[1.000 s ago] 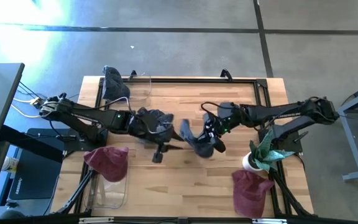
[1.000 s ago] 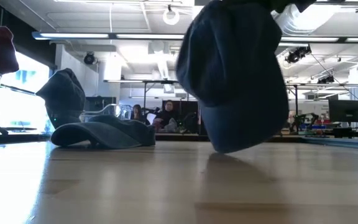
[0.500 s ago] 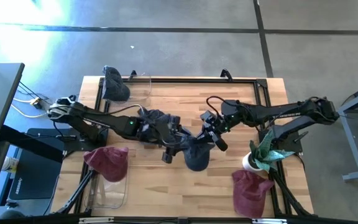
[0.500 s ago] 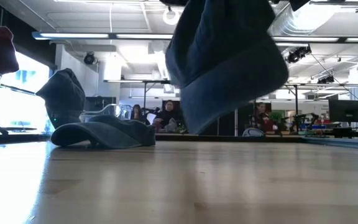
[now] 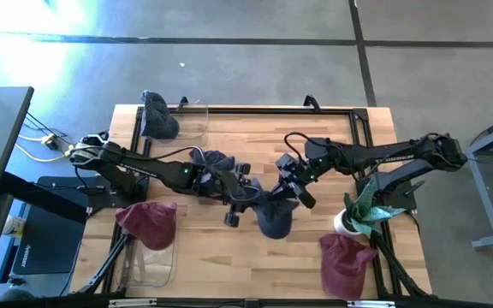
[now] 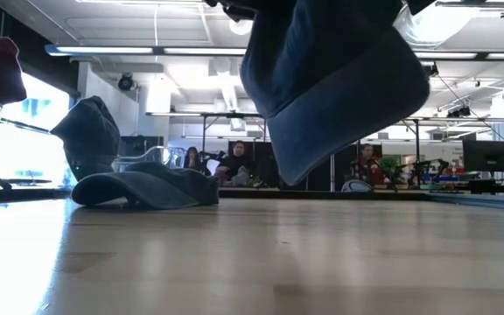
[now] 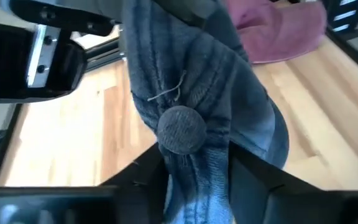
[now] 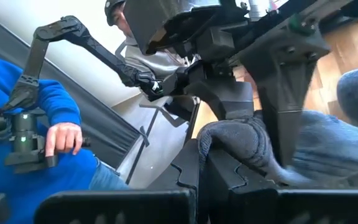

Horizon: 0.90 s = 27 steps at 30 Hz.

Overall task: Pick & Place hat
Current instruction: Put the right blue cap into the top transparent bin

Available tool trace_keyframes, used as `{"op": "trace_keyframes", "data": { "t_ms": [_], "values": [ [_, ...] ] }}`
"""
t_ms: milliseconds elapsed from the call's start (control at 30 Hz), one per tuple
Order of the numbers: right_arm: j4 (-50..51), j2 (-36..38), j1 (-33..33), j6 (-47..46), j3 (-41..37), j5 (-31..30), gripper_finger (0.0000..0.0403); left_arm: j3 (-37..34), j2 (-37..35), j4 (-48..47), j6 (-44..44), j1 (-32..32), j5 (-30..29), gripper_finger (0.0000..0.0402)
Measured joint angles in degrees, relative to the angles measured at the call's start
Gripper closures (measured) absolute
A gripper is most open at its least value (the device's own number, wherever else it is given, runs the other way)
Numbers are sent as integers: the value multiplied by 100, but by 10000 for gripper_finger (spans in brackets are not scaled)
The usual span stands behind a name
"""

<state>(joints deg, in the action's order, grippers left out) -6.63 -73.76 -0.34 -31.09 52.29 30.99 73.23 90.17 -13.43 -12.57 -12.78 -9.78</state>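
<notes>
Evidently mid-handover, the dark blue denim cap [image 5: 272, 216] hangs above the table's middle: right gripper [image 5: 296, 190] clamps its fabric, while left gripper [image 5: 251, 195] closes on its crown.

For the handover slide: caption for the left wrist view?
Left claw closing on the blue hat at its crown button, above the table; a maroon hat behind.
</notes>
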Motion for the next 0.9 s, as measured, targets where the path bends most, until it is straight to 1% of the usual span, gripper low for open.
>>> {"op": "trace_keyframes", "data": {
  "t_ms": [200, 267, 333, 433, 500, 600, 667, 767, 900],
  "values": [
    [446, 0, 2, 0, 2, 86, 398, 0, 0, -22, 141, 0, 192, 351],
    [735, 0, 2, 0, 4, -126, 386, -4, -49, -122, 242, 0, 198, 375],
    [1093, 0, 0, 92, 4, -349, 365, -6, -122, -240, 436, 20, 363, 393],
    [1674, 0, -130, 348, 6, -527, 322, 1, -130, -522, 953, 174, 672, 393],
    [2259, 17, -281, 405, 108, -599, 292, -7, -120, -751, 1348, 296, 844, 393],
    [2990, 38, -386, 646, 425, -821, 253, -4, -125, -1098, 1782, 462, 1006, 398],
    [3299, 55, -298, 975, 681, -977, 232, -6, -123, -1342, 1959, 565, 1076, 398],
    [3400, 57, -64, 1447, 982, -1531, 210, -7, -122, -1405, 2060, 657, 1090, 397],
    [3285, 10, 252, 1933, 1077, -2602, 198, -7, -171, -1303, 2060, 652, 1076, 397]
  ]
}}
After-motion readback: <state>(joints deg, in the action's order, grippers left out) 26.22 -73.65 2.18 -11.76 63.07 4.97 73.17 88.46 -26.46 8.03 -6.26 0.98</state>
